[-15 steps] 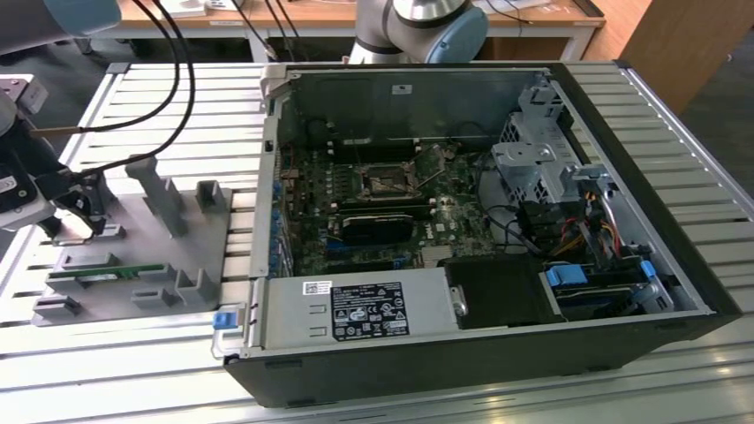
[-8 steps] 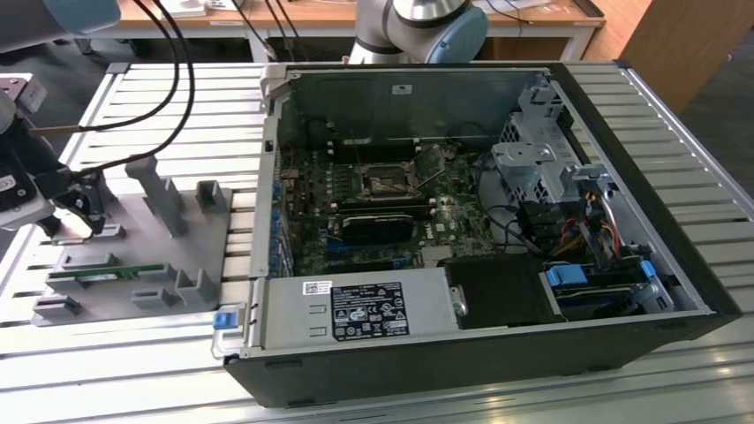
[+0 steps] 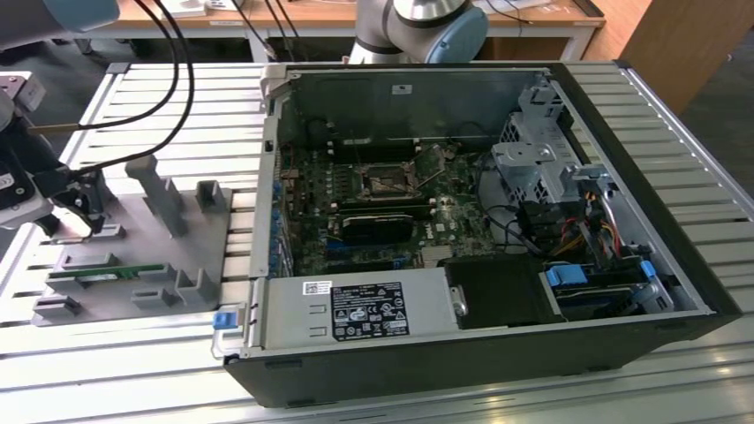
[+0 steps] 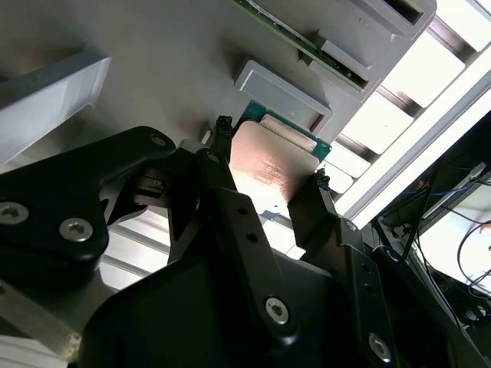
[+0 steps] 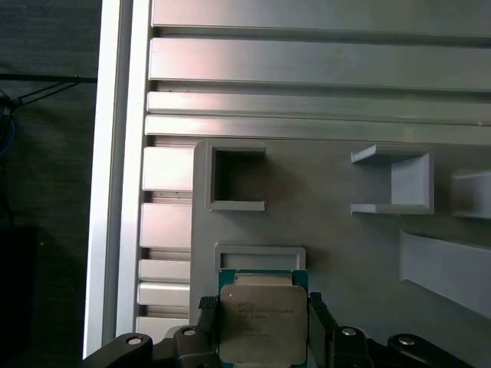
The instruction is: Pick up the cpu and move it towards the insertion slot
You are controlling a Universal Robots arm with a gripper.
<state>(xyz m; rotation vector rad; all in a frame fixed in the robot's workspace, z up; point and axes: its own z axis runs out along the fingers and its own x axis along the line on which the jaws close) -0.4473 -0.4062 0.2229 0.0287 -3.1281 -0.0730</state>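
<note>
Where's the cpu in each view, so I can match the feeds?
Exterior view: hidden at the gripper, at the exterior view's left, over the grey fixture plate.
Second wrist view: cpu clamped between the two black fingers.
First wrist view: cpu between the same fingers, silvery top facing the camera.
Shared landmark: the small raised grey frame beside the cpu, in both wrist views.

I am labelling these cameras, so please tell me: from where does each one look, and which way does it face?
Exterior view: off the arm, looking down at the table, the open computer case and the grey tray; the arm's base and the gripper show.
First wrist view: on the arm, facing down onto the tray; the fingers hold the chip.
Second wrist view: on the arm, looking along the fingers at the chip.
Shared: both wrist views show the gripper shut on the chip.
</note>
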